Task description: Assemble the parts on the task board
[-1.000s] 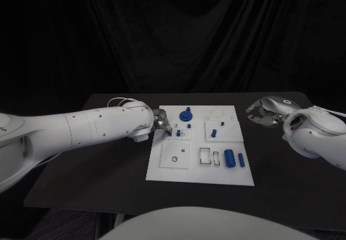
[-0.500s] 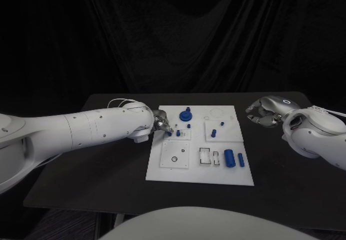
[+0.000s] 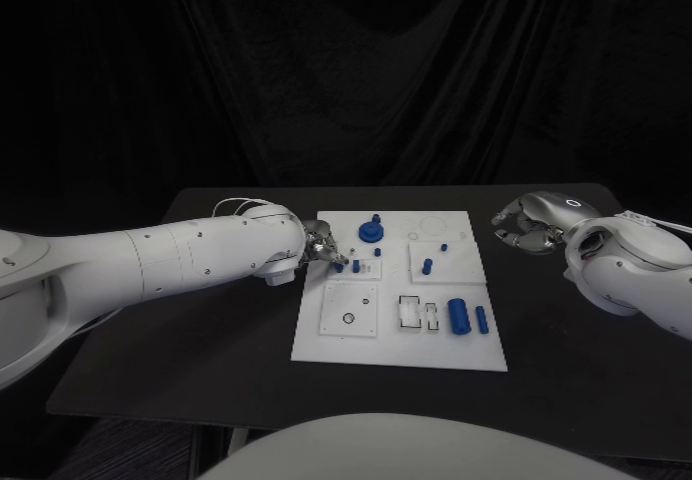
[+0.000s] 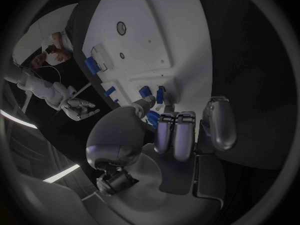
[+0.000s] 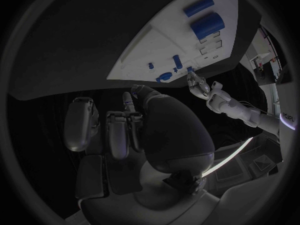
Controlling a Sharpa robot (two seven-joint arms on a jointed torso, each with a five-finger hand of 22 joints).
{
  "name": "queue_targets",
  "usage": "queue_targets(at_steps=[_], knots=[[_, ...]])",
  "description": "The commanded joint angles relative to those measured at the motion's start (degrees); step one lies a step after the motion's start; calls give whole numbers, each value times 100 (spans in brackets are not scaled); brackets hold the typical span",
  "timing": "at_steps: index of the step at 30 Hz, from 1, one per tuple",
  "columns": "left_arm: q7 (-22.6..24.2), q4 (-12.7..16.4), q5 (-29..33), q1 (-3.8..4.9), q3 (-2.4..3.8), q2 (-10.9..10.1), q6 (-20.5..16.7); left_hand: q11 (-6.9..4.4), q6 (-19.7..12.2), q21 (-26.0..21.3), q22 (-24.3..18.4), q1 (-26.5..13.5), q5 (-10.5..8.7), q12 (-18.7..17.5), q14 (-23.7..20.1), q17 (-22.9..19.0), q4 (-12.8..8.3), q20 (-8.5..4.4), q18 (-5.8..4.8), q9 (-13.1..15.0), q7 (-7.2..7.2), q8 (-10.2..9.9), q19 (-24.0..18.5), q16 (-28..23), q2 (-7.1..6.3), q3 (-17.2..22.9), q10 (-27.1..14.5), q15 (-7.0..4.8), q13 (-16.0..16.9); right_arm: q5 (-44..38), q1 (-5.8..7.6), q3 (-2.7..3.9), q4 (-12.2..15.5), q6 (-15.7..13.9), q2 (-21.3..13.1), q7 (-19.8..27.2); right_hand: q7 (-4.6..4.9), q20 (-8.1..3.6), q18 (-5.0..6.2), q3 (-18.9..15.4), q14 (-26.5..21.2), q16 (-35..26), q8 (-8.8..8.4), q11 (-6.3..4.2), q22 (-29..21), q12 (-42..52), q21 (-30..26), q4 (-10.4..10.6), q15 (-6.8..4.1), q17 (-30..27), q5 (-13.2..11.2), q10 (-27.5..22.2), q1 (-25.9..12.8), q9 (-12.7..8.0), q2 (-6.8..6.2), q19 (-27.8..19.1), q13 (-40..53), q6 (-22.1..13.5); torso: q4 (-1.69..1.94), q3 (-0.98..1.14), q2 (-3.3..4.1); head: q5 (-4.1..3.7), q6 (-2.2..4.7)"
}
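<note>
Task board [image 3: 329,340] carries roughly eight blue parts [image 3: 459,315]; left hand [image 3: 323,246] opens around one, right hand [image 3: 522,226] curled, holding nothing.

A black table [image 3: 202,350] carries the white task board [image 3: 404,352] (flat, mid-table), its far-left part just under the left hand's fingers [image 3: 329,250].

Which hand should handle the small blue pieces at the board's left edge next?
Left, most likely. The left hand already sits over the task board's left edge, its fingertips right by the small blue pieces. The right hand hangs off the board, beyond its right edge, fingers curled.
</note>
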Motion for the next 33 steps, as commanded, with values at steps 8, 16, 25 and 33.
queue_targets(at_steps=[8, 16, 25, 33], knots=[[-68, -1, 42, -92, -40, -31, 323, 81, 28, -40, 973, -237, -89, 20, 583, 1507, 441, 53, 8, 130, 58, -148, -31, 37, 49, -549, 600, 70, 1507, -16, -17, 3, -11, 38, 4, -96, 16, -8, 114, 35, 566, -34, -12, 48, 1001, -36, -9, 11, 46, 1430, 24, 421, -51, -7, 7, -47, 1352, -16, 0, 0, 1, 12, -1], [72, -12, 43, -98, -40, -55, 275, 74, 87, -38, 975, -318, -114, 20, 583, 1507, 692, 54, 9, 144, 44, -146, -31, 37, 167, -785, 600, 68, 1507, -16, -21, 3, -18, 42, 8, -95, 16, -8, 114, 35, 566, -34, -12, 48, 1001, -36, -9, 11, 46, 1430, 24, 421, -51, -7, 7, -47, 1352, -16, 1, 3, 1, 22, -1], [174, -12, 43, -103, -40, -90, 283, 49, 200, -34, 977, -244, -58, 20, 583, 1507, 719, 43, 9, 154, 11, -50, -30, 37, 197, -872, 600, 52, 1507, -16, -24, 3, -20, 39, 8, -96, 16, -7, 114, 40, 568, -30, -9, 49, 1000, -30, -12, 7, 47, 1432, 23, 425, -59, -8, 6, -48, 1356, -12, 0, 3, 2, 21, -1], [239, -4, 43, -107, -40, -119, 264, 20, 299, -38, 975, -186, -37, 20, 583, 1507, 747, 25, 11, 162, -25, 85, -32, 37, 239, -942, 600, 29, 1507, -16, -26, 3, -22, 39, 9, -100, 16, -7, 114, 40, 568, -30, -9, 49, 1000, -30, -12, 7, 47, 1432, 23, 425, -59, -8, 6, -48, 1356, -12, 0, 5, -2, 14, -1]])
